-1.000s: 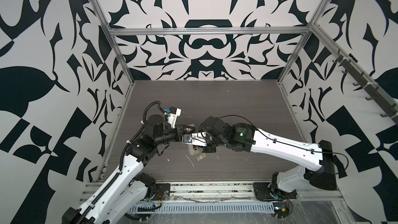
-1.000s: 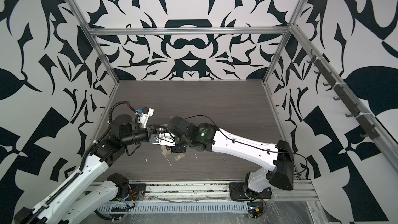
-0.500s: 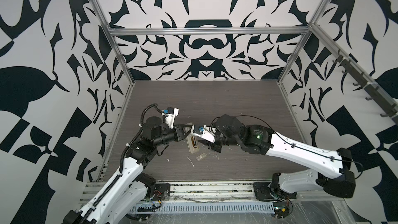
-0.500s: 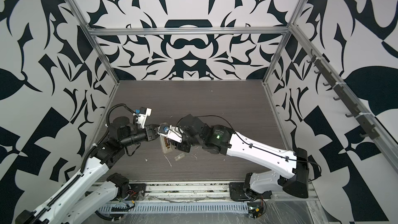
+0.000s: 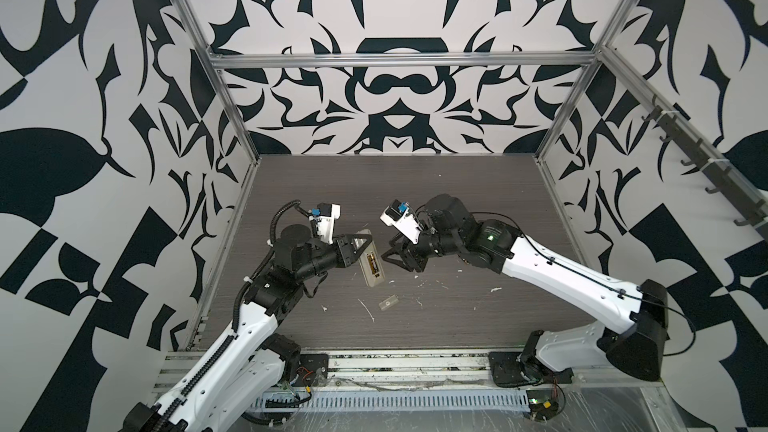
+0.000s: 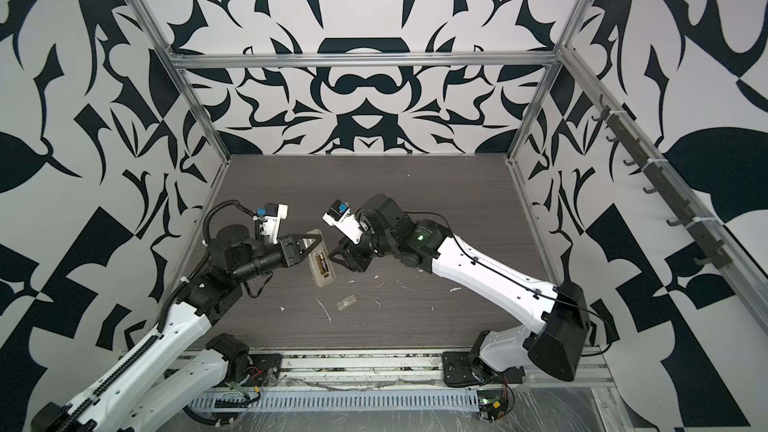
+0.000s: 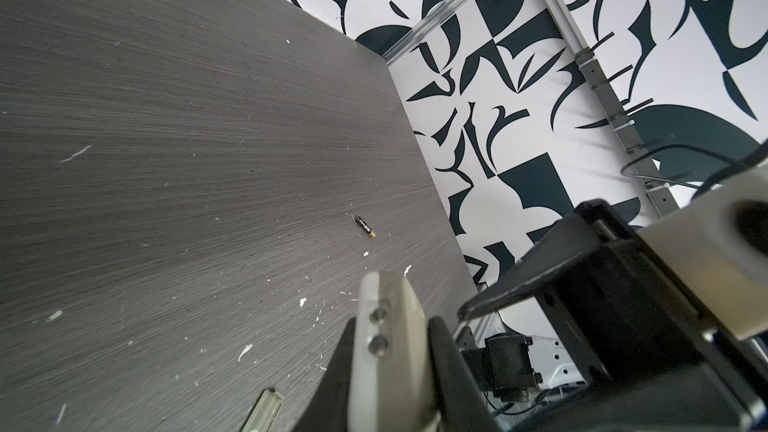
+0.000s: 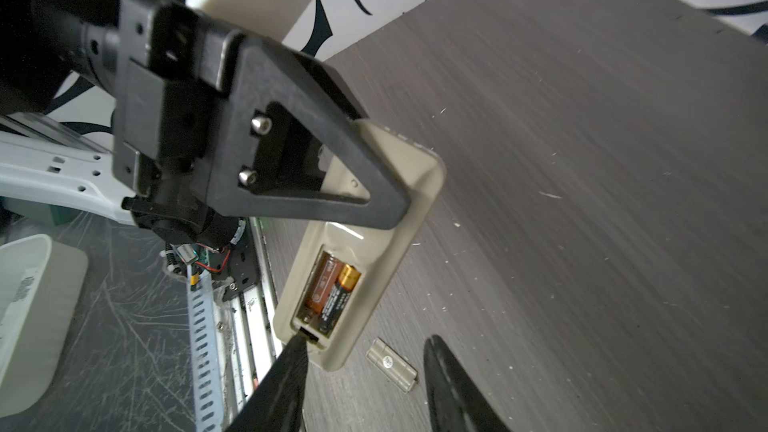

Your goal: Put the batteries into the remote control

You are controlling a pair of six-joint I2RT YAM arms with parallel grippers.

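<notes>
While L gripper [image 5: 360,248] clamps the remote [image 5: 374,273] w/ 2 batteries [image 8: 334,292] in its recess, R gripper [image 5: 387,250] hangs parted, empty.

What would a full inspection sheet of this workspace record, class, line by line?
Surface: dark wood-grain table, marked with fine scratches.
Job's things: remote gripped at one end, back facing up, recess open; two batteries sit side by side in it.
Clutter: small clear cover lying on the table near the remote; loose battery on the table; white scraps scattered about.
Tools: left tool shut on the remote; right tool open and empty, beside the remote.
Cables: black hose looped at the left arm; thin wire along the right arm.
Surroundings: patterned walls, metal frame, hook rail.
</notes>
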